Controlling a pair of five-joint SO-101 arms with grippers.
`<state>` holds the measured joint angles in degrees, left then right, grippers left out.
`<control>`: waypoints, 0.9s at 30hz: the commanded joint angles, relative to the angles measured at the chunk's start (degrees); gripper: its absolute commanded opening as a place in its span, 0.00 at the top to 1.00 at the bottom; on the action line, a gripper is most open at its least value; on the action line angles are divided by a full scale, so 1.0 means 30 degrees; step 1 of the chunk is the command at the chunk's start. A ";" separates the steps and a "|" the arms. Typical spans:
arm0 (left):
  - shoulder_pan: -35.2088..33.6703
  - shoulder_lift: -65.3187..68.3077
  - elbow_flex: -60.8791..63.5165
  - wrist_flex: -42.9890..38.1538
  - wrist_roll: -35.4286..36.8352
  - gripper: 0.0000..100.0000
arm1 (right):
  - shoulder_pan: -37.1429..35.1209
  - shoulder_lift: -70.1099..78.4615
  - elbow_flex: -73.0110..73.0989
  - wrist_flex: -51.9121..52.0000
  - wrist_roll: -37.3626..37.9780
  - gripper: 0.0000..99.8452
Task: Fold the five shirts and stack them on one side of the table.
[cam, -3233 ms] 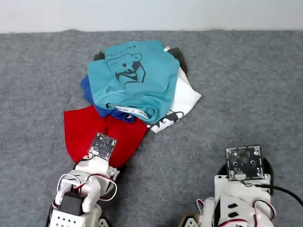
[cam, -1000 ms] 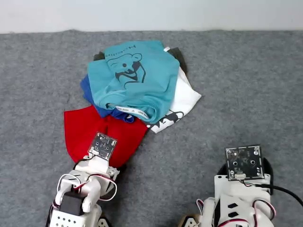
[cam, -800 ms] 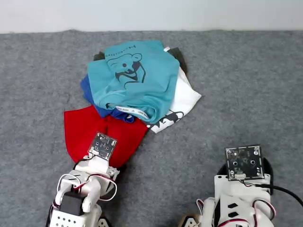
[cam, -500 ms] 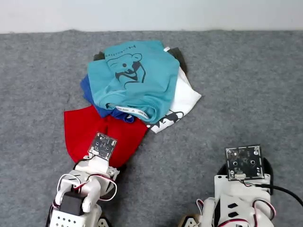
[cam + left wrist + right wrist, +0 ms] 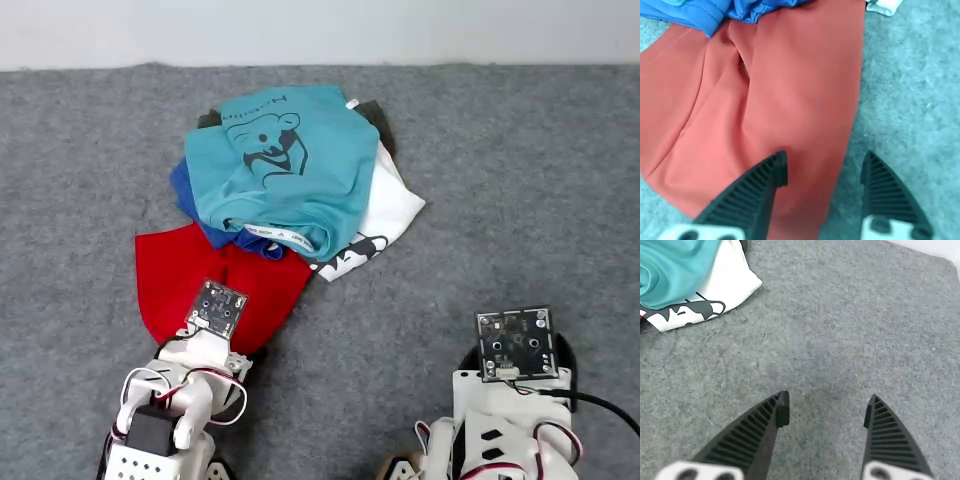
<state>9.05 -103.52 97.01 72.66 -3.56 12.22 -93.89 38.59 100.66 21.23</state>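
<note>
Grey fuzzy covering runs all over the desk (image 5: 520,180), and the shirts sit in one loose heap toward the far middle, none of them folded yet. On top is the teal shirt (image 5: 285,160) with a bear drawing on it. A blue shirt (image 5: 185,190) pokes out from under it on the left arm's side. A white shirt (image 5: 395,205) with a black drawing sticks out on the right arm's side, and a dark shirt (image 5: 372,115) just peeks out at the far edge of the heap. The red shirt (image 5: 175,275) is the nearest one, lying mostly flat with its far part tucked under the blue one.

The left end effector (image 5: 825,162) is spread wide right over the near edge of the red shirt (one finger over red cloth, the other over bare grey). I can't tell if it's touching. The right end effector (image 5: 828,400) is spread too, holding nothing, over bare desk well apart from the heap.

Compared with the earlier frames, nothing's different: both arms and every shirt are exactly where they were.
</note>
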 commanded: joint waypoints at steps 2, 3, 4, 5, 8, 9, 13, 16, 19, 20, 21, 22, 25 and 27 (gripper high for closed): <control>0.0029 -0.0088 -0.0161 -0.0264 -0.0117 0.75 | 0.0190 0.0659 -0.0234 0.0571 -0.0059 0.75; 0.0029 -0.0088 -0.0161 -0.0264 -0.0117 0.75 | 0.0190 0.0659 -0.0234 0.0571 -0.0059 0.75; 0.0029 -0.0088 -0.0161 -0.0264 -0.0117 0.75 | 0.0190 0.0659 -0.0234 0.0571 -0.0059 0.75; 0.0029 -0.0088 -0.0161 -0.0264 -0.0117 0.75 | 0.0190 0.0659 -0.0234 0.0571 -0.0059 0.75; 0.0029 -0.0088 -0.0161 -0.0264 -0.0117 0.75 | 0.0190 0.0659 -0.0234 0.0571 -0.0059 0.75; 0.0029 -0.0088 -0.0161 -0.0264 -0.0117 0.75 | 0.0190 0.0659 -0.0234 0.0571 -0.0059 0.75; 0.0117 -0.0088 -0.0161 -0.0264 -0.0147 0.75 | 0.0190 0.0659 -0.0234 0.0571 -0.0059 0.75; 0.0147 -0.0088 -0.0161 -0.0264 -0.0147 0.75 | 0.0190 0.0659 -0.0234 0.0571 -0.0059 0.75; 0.0000 -0.0088 -0.0190 -0.0264 -0.0117 0.75 | 0.0190 0.0659 -0.0234 0.0571 -0.0059 0.75; -0.0029 -0.0088 -0.0337 -0.0264 -0.0117 0.75 | 0.0190 0.0659 -0.0234 0.0571 -0.0059 0.75; -0.0029 -0.0088 -0.0777 -0.0264 -0.0117 0.75 | 0.0190 0.0659 -0.0234 0.0571 -0.0059 0.75; -0.0059 -0.0088 -0.1333 -0.0264 -0.0117 0.75 | 0.0161 0.0659 -0.0234 0.0571 -0.0059 0.75; -0.0557 -0.0088 -0.3707 -0.0322 -0.0088 0.75 | 0.0161 0.0659 -0.0234 0.0571 -0.0059 0.75; -0.1172 -0.0088 -0.5934 -0.0615 -0.0088 0.75 | 0.0161 0.0659 -0.0234 0.0571 -0.0059 0.75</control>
<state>8.00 -103.52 88.66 72.40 -3.56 12.22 -93.89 38.59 100.66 21.23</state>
